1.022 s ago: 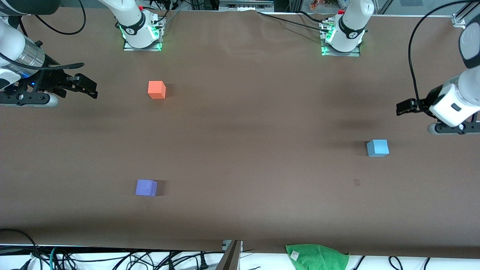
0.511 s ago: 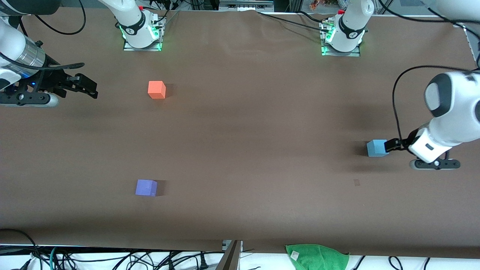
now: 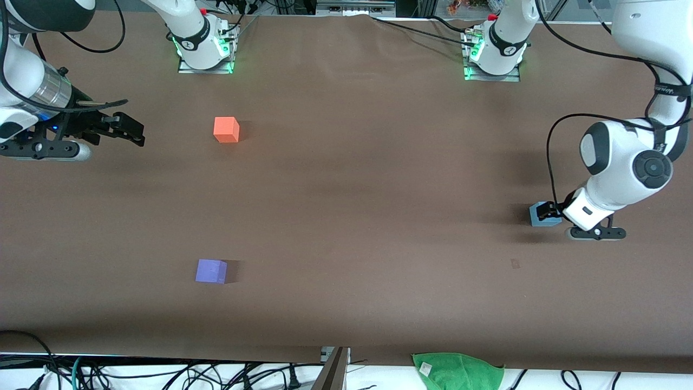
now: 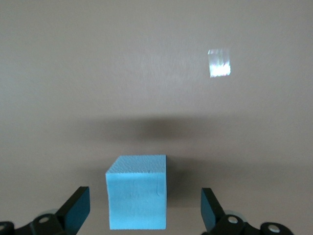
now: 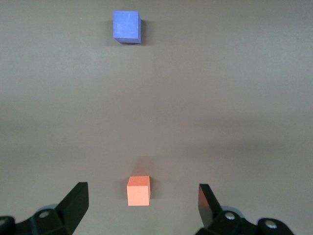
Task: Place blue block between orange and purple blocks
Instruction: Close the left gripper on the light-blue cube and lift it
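The blue block (image 3: 541, 215) sits on the brown table toward the left arm's end. My left gripper (image 3: 553, 211) is still above it and open. In the left wrist view the blue block (image 4: 137, 196) appears between the two fingers of the left gripper (image 4: 145, 210), with a gap on each side. The orange block (image 3: 226, 130) sits near the right arm's base. The purple block (image 3: 211, 271) lies nearer to the front camera than the orange one. My right gripper (image 3: 132, 132) waits open and empty high above the table. The right wrist view shows the right gripper (image 5: 142, 203), the orange block (image 5: 138, 191) and the purple block (image 5: 127, 27).
A green cloth (image 3: 457, 371) lies at the table's near edge. A small mark (image 3: 515, 264) is on the table near the blue block. The two arm bases (image 3: 203, 46) stand along the top edge. Cables hang below the near edge.
The left arm has swung down and over to the blue block, so its open fingers now are above it. The right gripper has shifted only slightly. No block has moved.
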Robot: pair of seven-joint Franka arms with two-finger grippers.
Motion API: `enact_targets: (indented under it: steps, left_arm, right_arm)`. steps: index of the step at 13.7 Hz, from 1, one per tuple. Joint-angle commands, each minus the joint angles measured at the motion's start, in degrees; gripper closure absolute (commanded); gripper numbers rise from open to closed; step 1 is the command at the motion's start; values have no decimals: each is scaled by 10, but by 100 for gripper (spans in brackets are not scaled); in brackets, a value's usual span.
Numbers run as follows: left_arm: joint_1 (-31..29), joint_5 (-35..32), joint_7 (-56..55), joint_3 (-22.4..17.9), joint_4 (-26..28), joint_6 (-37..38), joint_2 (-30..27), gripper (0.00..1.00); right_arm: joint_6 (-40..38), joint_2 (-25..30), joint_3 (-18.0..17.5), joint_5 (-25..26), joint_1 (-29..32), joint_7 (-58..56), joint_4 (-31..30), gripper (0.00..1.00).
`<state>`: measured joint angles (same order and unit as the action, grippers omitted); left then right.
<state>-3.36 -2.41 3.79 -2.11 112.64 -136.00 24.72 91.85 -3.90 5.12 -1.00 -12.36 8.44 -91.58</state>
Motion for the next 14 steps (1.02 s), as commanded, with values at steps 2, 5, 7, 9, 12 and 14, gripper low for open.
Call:
enact_targets:
  steps: [2, 5, 7, 9, 12, 14]
  left_arm:
    - [-13, -11, 21, 3, 16, -78, 44, 0]
    - [-36, -9, 43, 6, 20, -98, 62, 17]
    - [-36, -5, 39, 8, 25, -88, 61, 67]
    - [-35, -3, 39, 11, 21, -69, 58, 76]
    - [-29, -4, 40, 18, 8, -50, 24, 76]
    - [-27, -4, 37, 40, -46, 34, 3, 76]
  right_arm:
    - [-1, -19, -4, -2, 4, -8, 9, 1]
    - [-1, -26, -3, 3, 2, -7, 9, 1]
    - [-1, -27, -3, 3, 2, -6, 9, 0]
    - [-6, -39, -3, 1, 2, -9, 9, 1]
    - [-3, -40, -3, 0, 4, -9, 9, 1]
    - [-2, -40, -3, 2, 4, -10, 9, 0]
